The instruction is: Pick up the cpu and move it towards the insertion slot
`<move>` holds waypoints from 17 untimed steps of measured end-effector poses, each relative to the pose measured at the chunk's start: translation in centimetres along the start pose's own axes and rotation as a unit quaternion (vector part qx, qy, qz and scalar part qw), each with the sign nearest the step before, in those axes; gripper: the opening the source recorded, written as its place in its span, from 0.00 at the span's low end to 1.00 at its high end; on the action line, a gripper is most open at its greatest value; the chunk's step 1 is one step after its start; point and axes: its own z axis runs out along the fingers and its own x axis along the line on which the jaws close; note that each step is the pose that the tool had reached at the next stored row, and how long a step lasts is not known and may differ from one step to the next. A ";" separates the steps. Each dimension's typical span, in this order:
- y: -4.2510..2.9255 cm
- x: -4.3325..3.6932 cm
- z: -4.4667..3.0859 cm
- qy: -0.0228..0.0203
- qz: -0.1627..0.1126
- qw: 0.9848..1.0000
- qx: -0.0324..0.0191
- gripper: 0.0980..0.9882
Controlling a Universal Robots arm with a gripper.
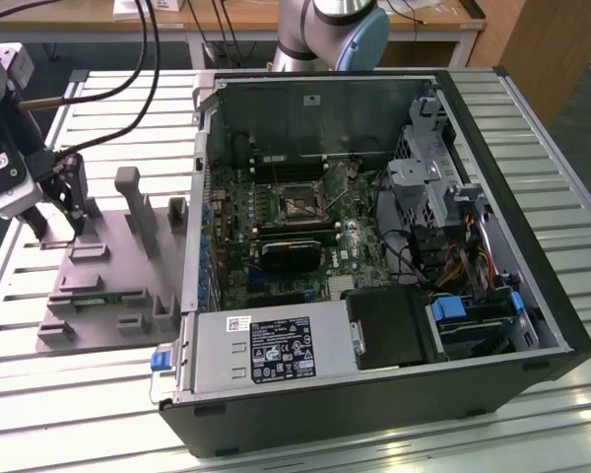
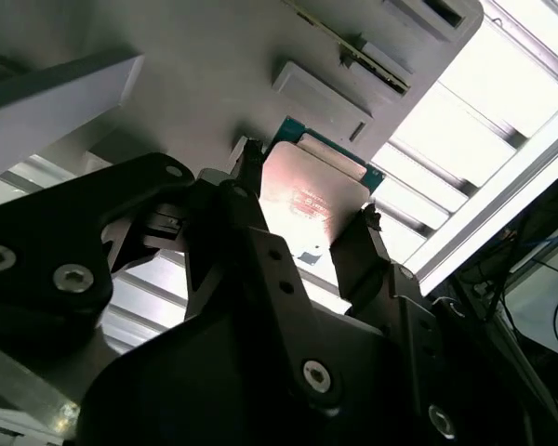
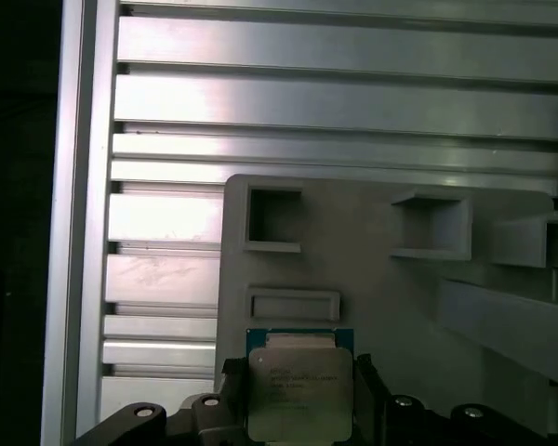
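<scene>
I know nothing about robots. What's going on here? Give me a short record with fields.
gripper: over the grey tray, at the exterior view's left, shut on the cpu
cpu: silver top showing in both wrist views; lifted or not, cannot tell
insertion slot: inside the open computer case, apart from the gripper

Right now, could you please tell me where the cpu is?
The cpu sits between the fingers of the gripper in both wrist views, over the grey tray, which lies to the exterior view's left of the open computer case.
</scene>
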 end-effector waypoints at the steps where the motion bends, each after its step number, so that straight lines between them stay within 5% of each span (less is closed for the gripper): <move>1: 0.01 -0.01 -0.20 0.000 0.000 1.000 0.000 0.50; 17: 0.21 -0.10 -3.87 0.000 0.000 1.000 0.001 0.50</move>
